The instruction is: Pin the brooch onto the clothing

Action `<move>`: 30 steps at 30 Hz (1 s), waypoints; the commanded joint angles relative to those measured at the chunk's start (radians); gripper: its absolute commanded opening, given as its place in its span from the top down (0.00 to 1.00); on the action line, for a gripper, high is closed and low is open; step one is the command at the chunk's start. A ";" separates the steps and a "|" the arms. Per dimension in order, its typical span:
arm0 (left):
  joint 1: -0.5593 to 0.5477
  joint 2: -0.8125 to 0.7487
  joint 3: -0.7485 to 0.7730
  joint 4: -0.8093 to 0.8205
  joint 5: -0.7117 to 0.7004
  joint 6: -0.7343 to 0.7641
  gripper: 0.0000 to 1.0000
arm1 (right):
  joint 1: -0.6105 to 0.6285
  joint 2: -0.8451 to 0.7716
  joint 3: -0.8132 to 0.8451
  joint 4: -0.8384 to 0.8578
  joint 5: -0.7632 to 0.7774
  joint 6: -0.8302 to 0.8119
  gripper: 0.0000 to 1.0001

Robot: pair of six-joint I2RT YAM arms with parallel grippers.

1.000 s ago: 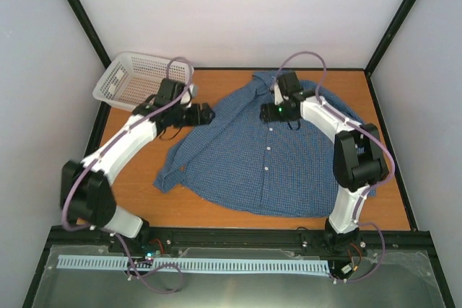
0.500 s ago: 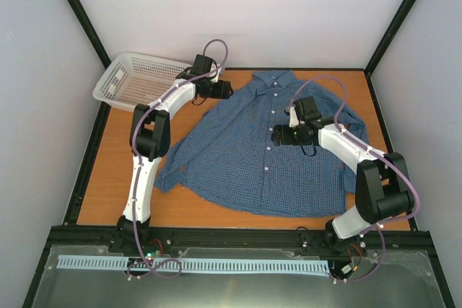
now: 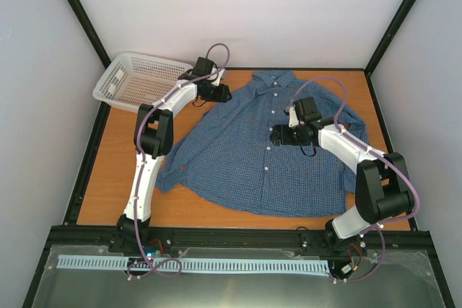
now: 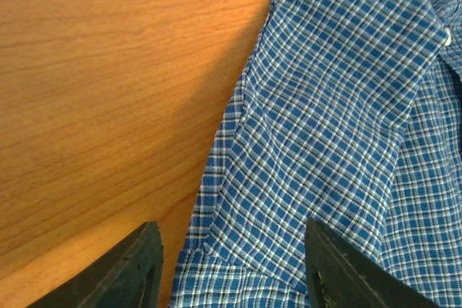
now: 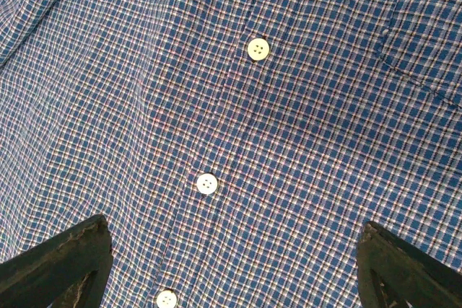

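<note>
The blue checked shirt [image 3: 274,149] lies spread flat on the wooden table. My left gripper [image 3: 225,94] is open and empty over the shirt's left shoulder edge; its wrist view shows the shirt's seam [image 4: 325,142] between the two dark fingertips [image 4: 137,268]. My right gripper [image 3: 276,135] is open and empty just above the button placket at the chest; its wrist view shows white buttons [image 5: 207,183] on the checked cloth [image 5: 325,149]. The brooch is not visible in any view.
A white plastic basket [image 3: 137,81] stands at the back left corner, beside the left arm. Bare wooden table [image 4: 108,70] lies left of the shirt. Black frame posts and white walls enclose the table.
The left arm swung from near the basket out to the shirt's left shoulder a second ago, then shifted slightly. The right gripper moved from the collar area down to the chest placket.
</note>
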 commanded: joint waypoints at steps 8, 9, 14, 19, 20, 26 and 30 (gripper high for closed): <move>-0.003 0.032 0.033 -0.021 0.033 -0.001 0.58 | 0.000 0.006 -0.008 0.029 -0.017 0.003 0.11; -0.003 0.037 0.035 -0.025 0.031 -0.003 0.59 | 0.000 0.007 -0.008 0.029 -0.019 0.003 0.11; -0.003 0.045 0.035 -0.027 0.021 -0.002 0.56 | 0.000 0.011 -0.008 0.029 -0.019 -0.002 0.11; -0.003 0.052 0.035 -0.023 0.021 0.004 0.55 | 0.000 0.020 -0.006 0.029 -0.021 -0.005 0.11; -0.003 0.051 0.033 -0.021 0.019 0.003 0.55 | 0.000 0.021 -0.008 0.030 -0.022 -0.004 0.11; -0.003 0.054 0.030 -0.018 0.000 0.008 0.51 | 0.000 0.035 -0.015 0.039 -0.038 -0.001 0.11; -0.003 0.039 0.013 -0.006 -0.016 0.006 0.44 | 0.000 0.039 -0.022 0.041 -0.041 -0.001 0.11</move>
